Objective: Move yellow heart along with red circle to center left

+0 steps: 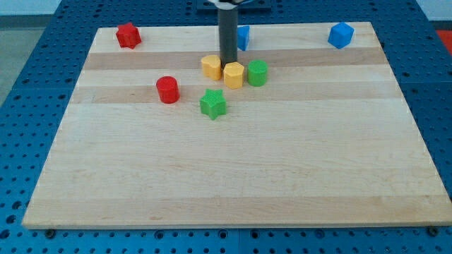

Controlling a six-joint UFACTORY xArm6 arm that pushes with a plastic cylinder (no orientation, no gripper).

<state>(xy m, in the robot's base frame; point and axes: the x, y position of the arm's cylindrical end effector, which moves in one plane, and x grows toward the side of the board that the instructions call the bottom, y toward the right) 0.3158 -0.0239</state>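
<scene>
Eight coloured blocks lay on the wooden board (pixel 233 176), and the rod's tip (pixel 228 64) served as the landmark for all of them. The arm carried no pincer, only the straight dark rod, so nothing was open, shut or held; the tip rested low between two yellow blocks. The yellow block (pixel 211 67) just to the tip's left looked like the yellow heart, though its outline was too small to be sure of. It lay touching or nearly touching the rod. The other yellow block (pixel 234 74) sat just to the tip's right and slightly toward the view's bottom, its shape unclear. A green round block (pixel 257 73) stood close against that second yellow one, farther to the tip's right. The red circle (pixel 167 89) lay well to the tip's left and a little lower, apart from the rest. A green star (pixel 212 104) sat below the tip, slightly left. Behind the rod, toward the view's top, a blue block (pixel 244 37) was partly hidden. A red star-like block (pixel 128 34) lay far to the tip's upper left, and a blue block with flat faces (pixel 340 34) far to its upper right.
</scene>
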